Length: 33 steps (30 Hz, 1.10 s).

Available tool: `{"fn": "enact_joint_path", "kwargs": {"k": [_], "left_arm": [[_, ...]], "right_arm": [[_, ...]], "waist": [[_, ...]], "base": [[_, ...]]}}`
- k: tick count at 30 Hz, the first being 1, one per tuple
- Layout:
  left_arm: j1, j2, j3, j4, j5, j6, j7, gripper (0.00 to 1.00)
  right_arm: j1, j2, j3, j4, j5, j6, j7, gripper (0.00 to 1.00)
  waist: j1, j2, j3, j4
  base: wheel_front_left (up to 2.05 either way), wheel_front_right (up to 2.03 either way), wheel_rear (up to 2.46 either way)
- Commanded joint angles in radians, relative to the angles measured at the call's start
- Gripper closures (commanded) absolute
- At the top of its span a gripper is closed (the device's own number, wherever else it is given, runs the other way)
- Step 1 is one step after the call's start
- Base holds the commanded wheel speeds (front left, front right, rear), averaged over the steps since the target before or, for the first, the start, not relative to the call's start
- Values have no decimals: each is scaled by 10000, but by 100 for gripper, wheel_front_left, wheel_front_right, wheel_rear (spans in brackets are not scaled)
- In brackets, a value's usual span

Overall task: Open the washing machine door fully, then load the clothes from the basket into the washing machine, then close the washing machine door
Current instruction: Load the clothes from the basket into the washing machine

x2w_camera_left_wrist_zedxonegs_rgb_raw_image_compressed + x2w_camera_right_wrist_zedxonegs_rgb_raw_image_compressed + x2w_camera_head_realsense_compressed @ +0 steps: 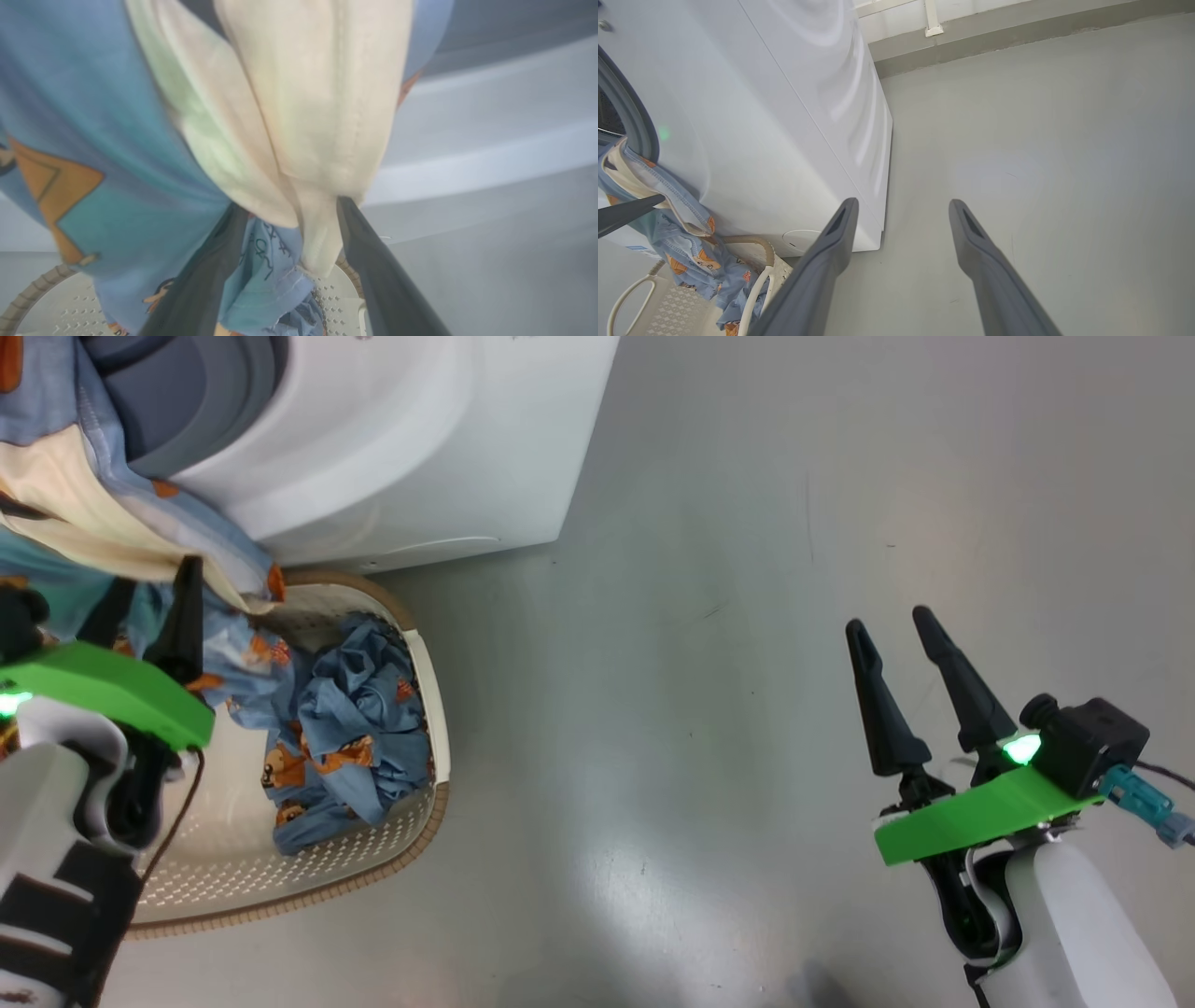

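Observation:
The white washing machine (pixel 420 448) stands at the upper left, its grey gasket (pixel 233 392) showing; its door is out of view. A light blue and cream garment (pixel 75 513) hangs from the opening down toward the basket (pixel 434 709). My left gripper (pixel 154 588) is open, its fingers spread wide with this hanging cloth (pixel 303 116) between them. More clothes (pixel 345 728) lie crumpled in the basket. My right gripper (pixel 889 621) is open and holds nothing over the bare floor on the right, well away from the basket.
Grey floor (pixel 747 616) stretches to the right of the machine and basket. In the right wrist view the machine's side (pixel 808 116) is on the left, with a wall base (pixel 1017 28) far behind.

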Motion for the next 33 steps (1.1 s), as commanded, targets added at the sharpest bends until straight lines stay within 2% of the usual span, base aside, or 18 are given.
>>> {"fn": "enact_joint_path", "kwargs": {"k": [1, 4, 5, 6, 8, 9, 16, 24, 33], "left_arm": [[-263, 540, 264, -175, -132, -15, -65, 0], [-361, 531, 391, -189, -289, -15, -65, 0], [-389, 518, 463, -204, -338, -15, -65, 16], [-401, 493, 549, -233, -409, -15, -65, 47], [-389, 460, 693, -287, -490, -15, -65, 89], [-371, 444, 751, -311, -509, -15, -65, 100], [-102, 365, 1321, -602, -519, -15, -65, 100], [638, 104, 3090, -1705, -29, -15, -65, 100], [1543, -259, 4907, -3472, 1292, -15, -65, 100]], "right_arm": [[42, 33, 235, -258, -149, 16, -118, 0], [6, 31, 269, -257, -155, 16, -118, 0], [-4, 30, 274, -261, -158, 16, -118, 0], [-12, 29, 278, -265, -161, 16, -118, 0], [-16, 26, 279, -269, -167, 16, -118, 0], [-12, 25, 274, -270, -168, 16, -118, 0], [47, 38, 178, -294, -187, 16, -118, 0], [10, 124, 96, -300, -217, 16, -118, 0], [17, 216, 81, -283, -193, 16, -118, 0]], "waist": [[1, 0, 8, -3], [1, 0, 11, -16], [1, 0, 16, -16], [1, 0, 18, -15], [1, 0, 11, -7], [1, 0, 4, 0], [1, 0, -34, 120], [1, 0, -37, 364], [1, 0, -125, 480]], "base": [[0, 0, 0], [0, 0, 0], [0, 0, 0], [0, 0, 0], [0, 0, 0], [0, 0, 0], [0, 0, 0], [0, 0, 0], [0, 0, 0]]}}
